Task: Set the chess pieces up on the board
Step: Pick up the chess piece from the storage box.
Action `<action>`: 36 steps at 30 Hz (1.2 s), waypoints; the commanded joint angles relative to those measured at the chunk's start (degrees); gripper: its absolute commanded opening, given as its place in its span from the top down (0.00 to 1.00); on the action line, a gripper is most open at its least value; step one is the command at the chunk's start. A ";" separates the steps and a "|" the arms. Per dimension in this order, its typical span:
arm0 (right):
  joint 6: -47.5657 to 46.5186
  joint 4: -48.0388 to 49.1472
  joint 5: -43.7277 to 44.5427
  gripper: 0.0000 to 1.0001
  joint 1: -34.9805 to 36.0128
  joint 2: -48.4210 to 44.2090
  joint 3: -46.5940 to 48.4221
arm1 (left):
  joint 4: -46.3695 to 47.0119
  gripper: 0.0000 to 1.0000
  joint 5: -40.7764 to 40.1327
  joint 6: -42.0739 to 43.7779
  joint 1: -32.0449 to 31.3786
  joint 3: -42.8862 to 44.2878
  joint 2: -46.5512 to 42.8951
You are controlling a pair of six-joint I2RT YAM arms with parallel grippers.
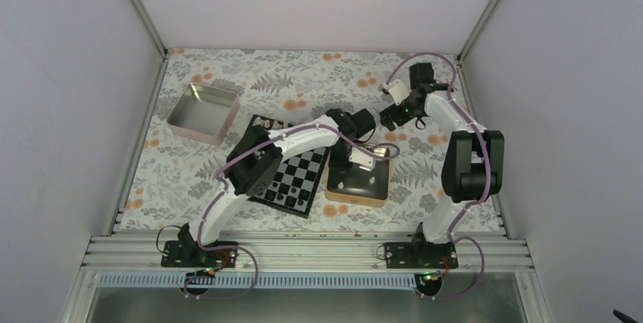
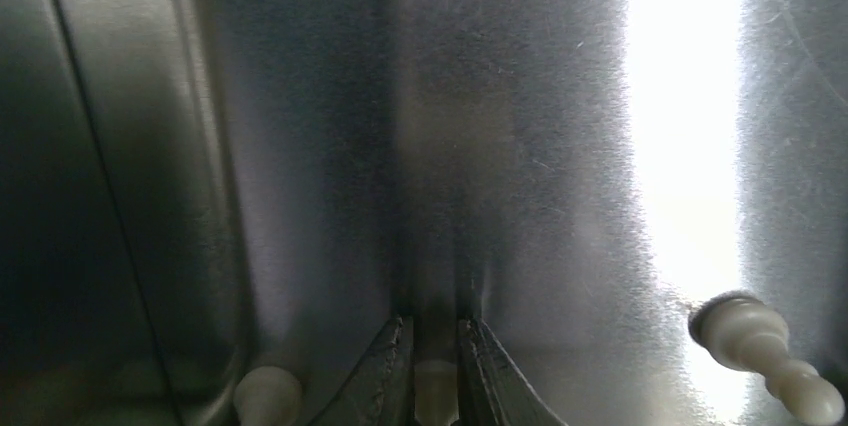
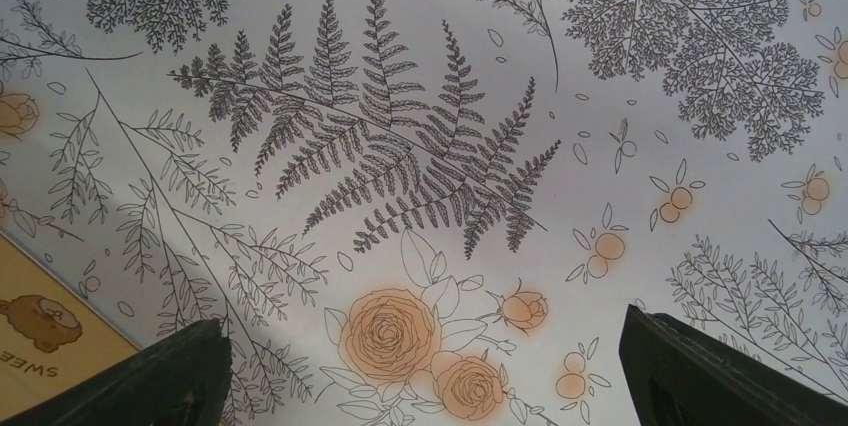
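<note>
**Top view.** Shows the board (image 1: 302, 175) flat on the floral worktop (image 1: 303, 80), near centre. Places the gold tin (image 1: 356, 199) just beside its 3 o'clock edge and the pinkish silver tin (image 1: 199, 132) apart at 10 o'clock. Carries the left arm (image 1: 292, 139) across the board and down into the gold tin, evidently the store to draw from. Holds the right arm (image 1: 455, 122) off at 1 o'clock of that tin, out of the left arm's way. Too coarse to settle what stands on the squares.

**Left wrist view.** Looks onto the tin's brushed metal floor (image 2: 520, 146). Sets the left fingers (image 2: 385, 376) at 6 o'clock, not yet closed on one cream chessman (image 2: 436, 391), with the gap kept narrow to suit so small a thing. Finds more chess pieces (image 2: 765, 356) loose on the floor: one on its side at 4 o'clock, one at 7 o'clock, one cut off at 12 o'clock. Judged step: picking from the tin. Calls next for closing the fingers, a straight lift clear of the tin wall, then a carry to the board at 9 o'clock.

**Right wrist view.** Faces bare floral worktop, with a corner of the gold tin at 8 o'clock. Spreads the right fingers (image 3: 150, 376) wide at 7 and 5 o'clock, released and grasping nothing. Reads as a waiting posture.
</note>
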 commanded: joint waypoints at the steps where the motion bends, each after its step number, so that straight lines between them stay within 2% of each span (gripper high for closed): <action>1: -0.81 -0.33 -1.33 0.00 0.50 0.13 -0.48 | -2.14 0.86 -1.44 0.82 -0.54 1.83 1.57; 6: -1.00 -0.55 -1.60 0.00 0.49 0.29 -0.54 | -3.16 0.79 -3.08 1.06 -0.78 2.75 1.66; 10: -1.07 -0.64 -1.70 0.00 0.50 0.29 -0.57 | -5.45 0.77 -4.81 1.55 -1.21 5.12 2.25; 19: -1.50 -1.03 -2.04 0.00 0.51 0.14 -0.72 | -11.50 0.76 -7.71 2.47 -2.11 10.84 5.27; 32: -1.69 -1.33 -2.39 0.00 0.62 0.04 -0.74 | -11.60 0.77 -9.95 2.64 -2.39 9.46 5.12; 36: -1.72 -1.41 -2.45 0.00 0.66 0.03 -0.75 | -11.61 0.80 -9.88 2.75 -2.51 9.67 5.22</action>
